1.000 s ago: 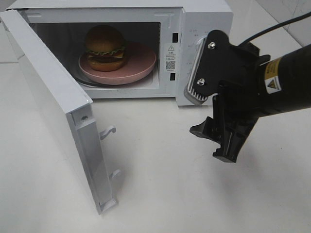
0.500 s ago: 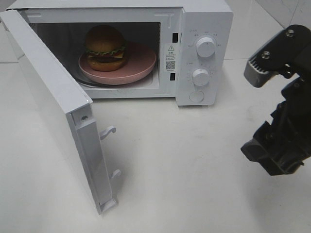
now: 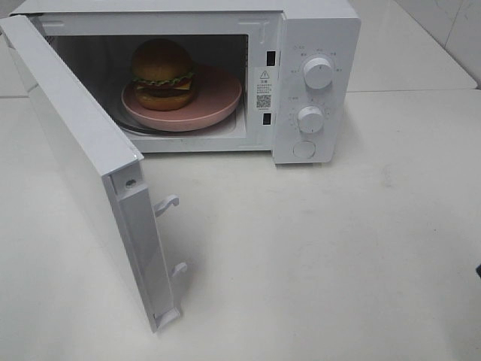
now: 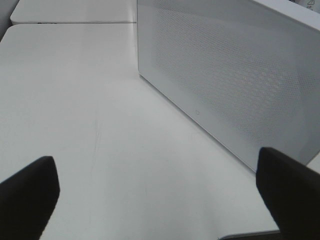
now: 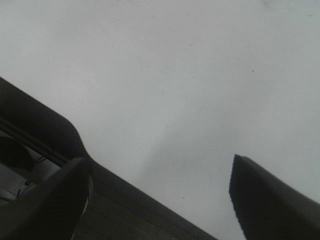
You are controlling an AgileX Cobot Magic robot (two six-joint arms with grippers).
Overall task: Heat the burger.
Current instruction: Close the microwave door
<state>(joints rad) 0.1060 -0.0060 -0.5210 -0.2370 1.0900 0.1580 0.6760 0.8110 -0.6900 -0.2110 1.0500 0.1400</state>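
Inside microwave, burger seated on plate; door found open. Above bench, left fingers held apart; right fingers likewise.

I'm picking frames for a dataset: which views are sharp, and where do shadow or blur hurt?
Exterior high: sharp, evenly lit; the burger sits in the shaded microwave cavity yet reads clearly. Left wrist: perforated white panel crisp, left gripper dark and blurred. Right wrist: right gripper soft and dark over a nearly featureless table, faint shadow.
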